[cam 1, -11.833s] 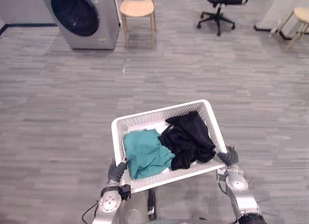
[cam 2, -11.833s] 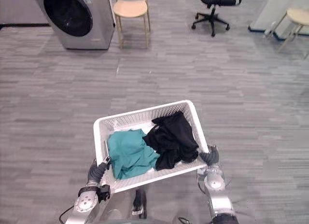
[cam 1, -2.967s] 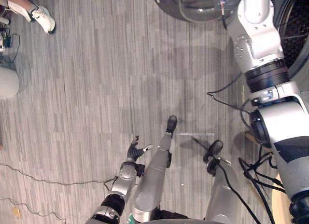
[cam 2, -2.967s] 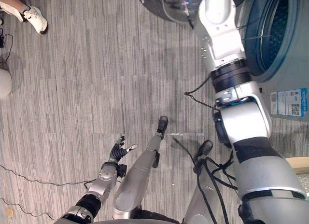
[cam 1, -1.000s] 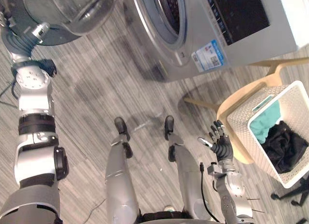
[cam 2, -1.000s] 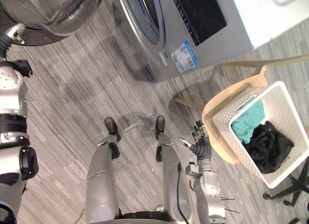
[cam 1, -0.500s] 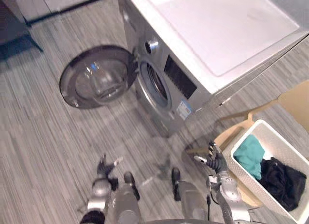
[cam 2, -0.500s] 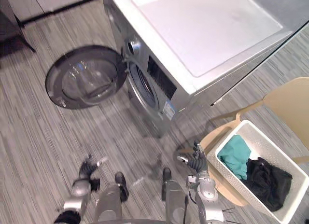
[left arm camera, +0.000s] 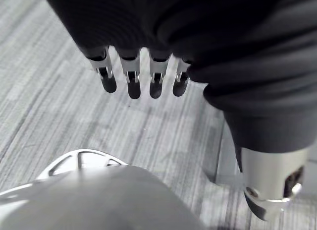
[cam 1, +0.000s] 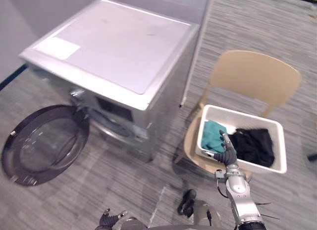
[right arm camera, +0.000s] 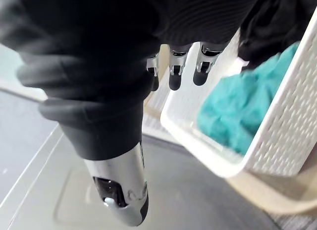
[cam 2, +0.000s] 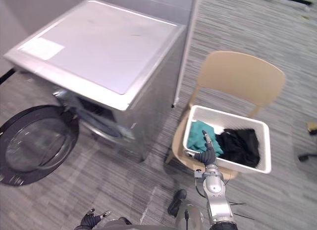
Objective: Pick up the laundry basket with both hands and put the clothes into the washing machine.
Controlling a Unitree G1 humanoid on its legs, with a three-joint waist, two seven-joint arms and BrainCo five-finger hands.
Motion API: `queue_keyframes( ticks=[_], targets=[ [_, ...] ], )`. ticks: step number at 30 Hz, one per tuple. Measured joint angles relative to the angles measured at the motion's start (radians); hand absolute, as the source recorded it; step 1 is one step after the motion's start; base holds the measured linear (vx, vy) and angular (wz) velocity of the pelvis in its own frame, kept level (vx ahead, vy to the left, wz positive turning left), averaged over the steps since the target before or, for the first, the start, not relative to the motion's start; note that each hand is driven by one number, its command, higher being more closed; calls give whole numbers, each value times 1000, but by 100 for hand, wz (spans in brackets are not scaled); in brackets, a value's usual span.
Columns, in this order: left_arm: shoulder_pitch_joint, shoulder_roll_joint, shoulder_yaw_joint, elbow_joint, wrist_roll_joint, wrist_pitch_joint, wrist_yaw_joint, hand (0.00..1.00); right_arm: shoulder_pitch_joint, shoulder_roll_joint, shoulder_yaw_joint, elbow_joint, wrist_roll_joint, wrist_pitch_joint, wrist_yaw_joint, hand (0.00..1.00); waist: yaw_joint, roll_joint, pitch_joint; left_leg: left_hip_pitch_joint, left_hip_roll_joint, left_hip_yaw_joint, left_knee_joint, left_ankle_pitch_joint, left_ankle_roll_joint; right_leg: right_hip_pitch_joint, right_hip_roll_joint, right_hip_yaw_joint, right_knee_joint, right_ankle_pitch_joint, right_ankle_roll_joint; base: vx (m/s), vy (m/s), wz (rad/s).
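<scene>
A white laundry basket (cam 1: 242, 114) rests on the seat of a wooden chair (cam 1: 252, 76), to the right of the silver washing machine (cam 1: 114, 56). A teal garment (cam 1: 212, 133) and a black garment (cam 1: 252, 143) lie in it. The machine's round door (cam 1: 44, 143) hangs open towards the floor. My right hand (cam 1: 227, 153) is open, fingers straight, just in front of the basket's near left rim (right arm camera: 198, 141) by the teal garment (right arm camera: 237, 111). Low over the floor, my left hand (cam 1: 110, 219) is open with its fingers (left arm camera: 133, 81) straight and nothing in them.
Grey plank floor lies all around. The chair stands close against the machine's right side, its backrest behind the basket. The open door takes up the floor in front of the machine on the left.
The camera has swung, so the whole picture has shifted and the machine and chair stand further left in view. My right hand now overlaps the basket's near rim. Both hands stay open.
</scene>
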Motion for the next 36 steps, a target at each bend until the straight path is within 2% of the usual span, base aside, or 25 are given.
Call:
queue_keyframes(
  ticks=[1, 2, 3, 4, 5, 6, 7, 8, 9, 10, 11, 12, 14, 16, 18, 21, 23, 25, 29, 31, 32, 36],
  targets=[
    [1, 4, 0, -3, -1, -7, -5, 0, 14, -16, 9, -1, -2, 0, -2, 0, 10, 2, 0, -23, 69, -26, 159, 3, 11, 2, 20, 42, 0, -9, -10, 137, -203, -119],
    [0, 5, -2, -3, -3, -8, -6, 0, 16, -35, 10, -3, -15, 1, -12, 0, 9, 20, 4, -82, 141, -107, 336, 30, 102, 15, 53, 76, -8, -18, -19, 134, -194, -116],
    [1, 6, -2, -2, -3, -8, -5, 0, 16, -42, 6, -3, -27, 2, -15, 0, 6, 26, 7, -116, 167, -163, 423, 58, 150, 27, 66, 93, -23, -19, -23, 123, -131, -98],
    [1, 7, -6, -2, -4, -10, -1, 0, 16, -54, 2, -4, -36, 3, -18, 0, 7, 31, 13, -199, 150, -321, 532, 18, 135, 44, 84, 120, -48, -18, -28, 130, -53, -80],
    [1, 6, -19, -2, -8, -16, 8, 0, 14, -66, -6, -6, -37, 7, -31, 0, 9, 34, 13, -253, 94, -424, 555, -35, 100, 50, 84, 150, -58, -16, -31, 182, -31, -106],
    [2, 7, -43, -2, -21, -26, 12, 0, 19, -82, -11, -6, -39, 9, -42, 0, 23, 32, 15, -292, -10, -538, 490, -92, 88, 73, 84, 191, -80, -7, -43, 178, -7, -80],
    [2, 7, -47, -3, -23, -27, 12, 0, 20, -86, -11, -6, -41, 9, -44, 0, 26, 31, 16, -294, -31, -557, 460, -97, 86, 78, 85, 196, -84, -5, -41, 196, 4, -88],
    [5, 7, -64, -4, -37, -27, 12, 0, 21, -93, -11, -6, -60, 9, -52, 0, 34, 32, 17, -284, -98, -625, 298, -95, 79, 96, 93, 218, -101, 10, -25, 182, 42, -72],
    [6, 2, -71, -6, -48, -27, 12, 0, 19, -103, -9, -10, -79, 9, -53, 0, 41, 47, 11, -281, -139, -677, 100, -66, 65, 95, 112, 237, -106, 17, -15, 184, 67, -74],
    [5, -3, -74, -12, -54, -28, 11, 0, 15, -113, -9, -13, -90, 9, -53, 0, 44, 60, 12, -286, -148, -689, 36, -15, 66, 92, 126, 247, -104, 16, -11, 192, 106, -78],
    [2, 2, -76, -28, -63, -30, 12, 0, -1, -112, -8, -1, -114, 20, -52, 0, 56, 48, 21, -270, -157, -697, 28, 22, 70, 95, 126, 277, -105, 20, 0, 207, 92, -38],
    [0, 11, -79, -34, -65, -32, 11, 0, -3, -127, -14, -4, -120, 20, -53, 0, 48, 44, 20, -267, -172, -696, 2, 20, 73, 103, 123, 277, -130, 29, 14, 201, 87, -21],
    [-4, 18, -82, -51, -69, -34, 11, 0, -24, -169, -28, 10, -137, 25, -51, 0, 51, 33, 30, -266, -187, -694, -33, 31, 86, 92, 106, 278, -141, 37, 26, 145, 95, 13],
    [-5, 19, -85, -59, -77, -33, 10, 0, -84, -226, -21, 57, -151, 28, -50, 0, 53, 35, 37, -272, -208, -686, -58, 43, 97, 71, 89, 284, -139, 44, 37, 87, 112, 0],
    [-8, 28, -109, -73, -82, -35, 11, 0, -244, -303, 34, 167, -157, 31, -50, 0, 56, 40, 93, -292, -229, -668, -68, 54, 102, 31, 71, 303, -121, 51, 47, 11, 109, -12],
    [-48, 34, -118, -76, -85, -41, 12, 0, -420, -363, 91, 300, -181, 42, -50, 0, 60, 50, 162, -353, -242, -670, -56, 62, 114, -27, 53, 301, -103, 60, 52, -74, 86, 10],
    [-88, 37, -119, -77, -93, -51, 17, 0, -576, -412, 132, 430, -198, 49, -53, 0, 82, 55, 226, -408, -252, -690, -35, 67, 122, -72, 42, 290, -86, 65, 50, -101, 53, 20],
    [-111, 37, -120, -80, -110, -60, 25, 0, -700, -453, 165, 534, -203, 62, -59, 0, 97, 66, 259, -458, -258, -719, -36, 79, 139, -104, 38, 266, -87, 75, 48, -74, 33, 34],
    [-142, 35, -123, -78, -149, -68, 51, 0, -876, -497, 248, 705, -214, 83, -79, 0, 137, 76, 278, -542, -274, -757, -48, 113, 150, -169, 25, 228, -90, 87, 47, -53, 24, 35],
    [-159, 31, -123, -80, -168, -72, 58, 0, -906, -495, 277, 741, -215, 88, -78, 0, 154, 79, 280, -560, -284, -776, -66, 132, 152, -185, 19, 214, -90, 88, 46, -15, 8, 34],
    [-173, 24, -123, -82, -172, -76, 60, 0, -925, -488, 302, 767, -216, 88, -76, 100, 170, 82, 282, -568, -288, -781, -87, 148, 153, -194, 14, 201, -90, 88, 46, -5, -1, 44],
    [-197, -3, -119, -118, -191, -77, 62, 0, -988, -434, 363, 797, -222, 97, -75, 100, 191, 85, 289, -587, -300, -796, -128, 178, 154, -217, 4, 182, -89, 88, 46, -11, -4, 21]
  ],
)
